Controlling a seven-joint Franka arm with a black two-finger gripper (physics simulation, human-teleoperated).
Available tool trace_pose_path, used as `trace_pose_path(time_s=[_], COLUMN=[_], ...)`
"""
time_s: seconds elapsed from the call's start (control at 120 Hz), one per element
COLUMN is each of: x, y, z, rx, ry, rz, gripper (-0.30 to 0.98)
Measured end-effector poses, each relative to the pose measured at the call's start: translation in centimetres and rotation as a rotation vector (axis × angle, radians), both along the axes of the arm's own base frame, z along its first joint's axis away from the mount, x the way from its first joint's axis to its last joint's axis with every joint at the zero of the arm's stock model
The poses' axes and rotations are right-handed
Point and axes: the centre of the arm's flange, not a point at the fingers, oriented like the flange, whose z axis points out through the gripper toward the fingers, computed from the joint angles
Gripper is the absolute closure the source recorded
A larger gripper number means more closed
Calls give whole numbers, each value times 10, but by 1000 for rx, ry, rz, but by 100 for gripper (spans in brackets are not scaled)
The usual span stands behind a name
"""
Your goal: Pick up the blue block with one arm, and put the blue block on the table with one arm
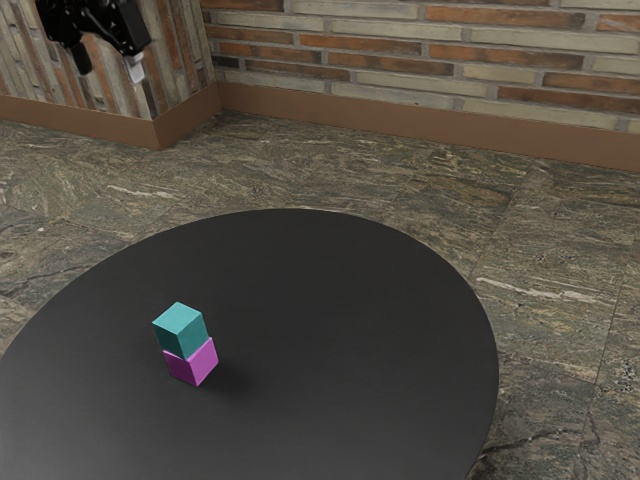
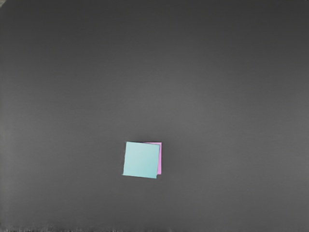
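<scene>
Black, round and smooth, the surface point(image 1: 330, 300) spreads nearest the camera, its curved rim sweeping past 12 o'clock and around toward 4 o'clock before running out of the exterior view. Toward 8 o'clock of that view, two cubes form a small tower: the blue block point(image 1: 180, 330), a greenish teal in this light, rests on top of a magenta block point(image 1: 192, 365), which sits directly on the surface. Seen from overhead in the wrist view, the blue block lies nearly flush with its support, turned slightly against it, so that thin strips of magenta peek out along two adjoining sides. A soft shadow falls from the stack toward 4 o'clock.

At 10 o'clock of the exterior view, the black gripper point(image 1: 108, 64) hangs high and well apart from both cubes, its fingers point(image 1: 137, 70) pointing downward and spread, with a clear gap between them; one ends in a pale tip. Beyond the surface, floor tiles point(image 1: 545, 270) of veined, grey-green stone reach to a brown baseboard point(image 1: 400, 130), and a brick wall point(image 1: 450, 60) in cream and rust rises from 12 to 2 o'clock, meeting a section of upright strips around 11 o'clock.
</scene>
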Motion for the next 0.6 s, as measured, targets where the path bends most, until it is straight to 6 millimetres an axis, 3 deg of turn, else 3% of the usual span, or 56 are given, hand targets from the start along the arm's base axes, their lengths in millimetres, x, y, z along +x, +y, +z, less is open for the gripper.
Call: trace_pose_path(time_s=[0.067,0.125,0.225,0.35,0.425,0.508,0.6], x=[1,13,27,22,26,29,31], y=[9,13,7,-48,-57,-52,-45], z=[-2,-16,-98,-181,-227,-264,-284], rx=[-1,-3,-11,5,7,8,6], ry=[3,22,131,174,176,161,135], rz=[18,26,9,-100,-117,-112,-100], gripper=[0,0,0,0,0,0,0])
